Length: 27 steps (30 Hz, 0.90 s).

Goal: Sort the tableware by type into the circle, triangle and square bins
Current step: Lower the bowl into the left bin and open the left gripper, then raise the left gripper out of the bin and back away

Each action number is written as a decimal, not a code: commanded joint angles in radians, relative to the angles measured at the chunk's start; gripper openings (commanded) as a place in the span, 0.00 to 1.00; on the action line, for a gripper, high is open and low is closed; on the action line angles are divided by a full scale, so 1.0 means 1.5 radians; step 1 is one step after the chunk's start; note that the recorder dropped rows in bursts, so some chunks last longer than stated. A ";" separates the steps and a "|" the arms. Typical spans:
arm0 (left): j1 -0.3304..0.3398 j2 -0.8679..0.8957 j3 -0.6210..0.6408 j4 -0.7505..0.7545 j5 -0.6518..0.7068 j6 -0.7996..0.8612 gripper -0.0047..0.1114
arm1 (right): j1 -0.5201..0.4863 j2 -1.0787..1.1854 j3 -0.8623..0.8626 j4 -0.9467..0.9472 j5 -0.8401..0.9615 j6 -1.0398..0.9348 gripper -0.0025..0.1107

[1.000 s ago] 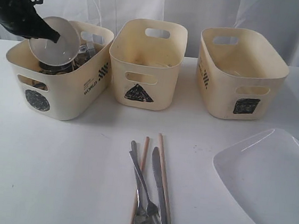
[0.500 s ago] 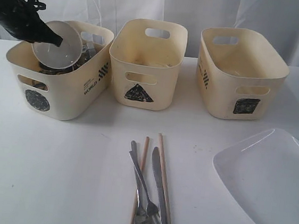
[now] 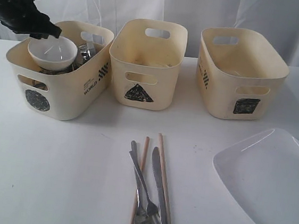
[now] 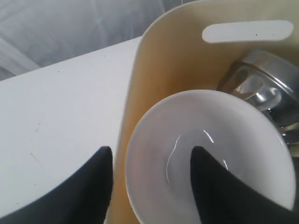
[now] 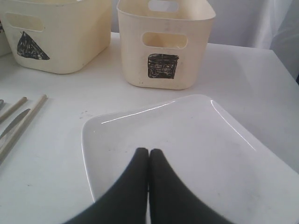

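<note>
The white bowl (image 3: 52,52) (image 4: 205,154) sits upright in the circle bin (image 3: 60,100), on top of steel pieces. A steel mug (image 3: 86,51) (image 4: 261,84) stands beside it in the same bin. My left gripper (image 3: 44,30) (image 4: 152,156) hangs open just above the bowl's rim, one finger over the bowl and one outside the bin wall. The large white plate (image 3: 270,183) (image 5: 187,140) lies at the front right, and my right gripper (image 5: 149,151) is shut well above it. Knife (image 3: 160,199), fork (image 3: 141,180), spoon (image 3: 138,215) and two chopsticks (image 3: 162,167) lie at the front centre.
The triangle bin (image 3: 146,69) (image 5: 56,37) stands in the middle of the back row and the square bin (image 3: 239,73) (image 5: 163,46) at the right. A white curtain hangs behind them. The circle bin's wall (image 4: 140,116) lies between my left fingers.
The white bowl was tilted in my left gripper over the circle bin. It now rests upright in the bin, let go. The gripper has lifted slightly.
</note>
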 commanded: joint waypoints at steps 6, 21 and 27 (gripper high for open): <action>0.002 -0.104 -0.002 -0.051 0.115 -0.006 0.53 | 0.001 -0.004 0.001 0.002 -0.004 -0.002 0.02; 0.002 -0.460 0.200 -0.076 0.147 -0.008 0.25 | 0.001 -0.004 0.001 0.002 -0.004 -0.002 0.02; 0.002 -0.619 0.322 -0.101 0.120 -0.008 0.25 | 0.001 -0.004 0.001 0.002 -0.004 -0.002 0.02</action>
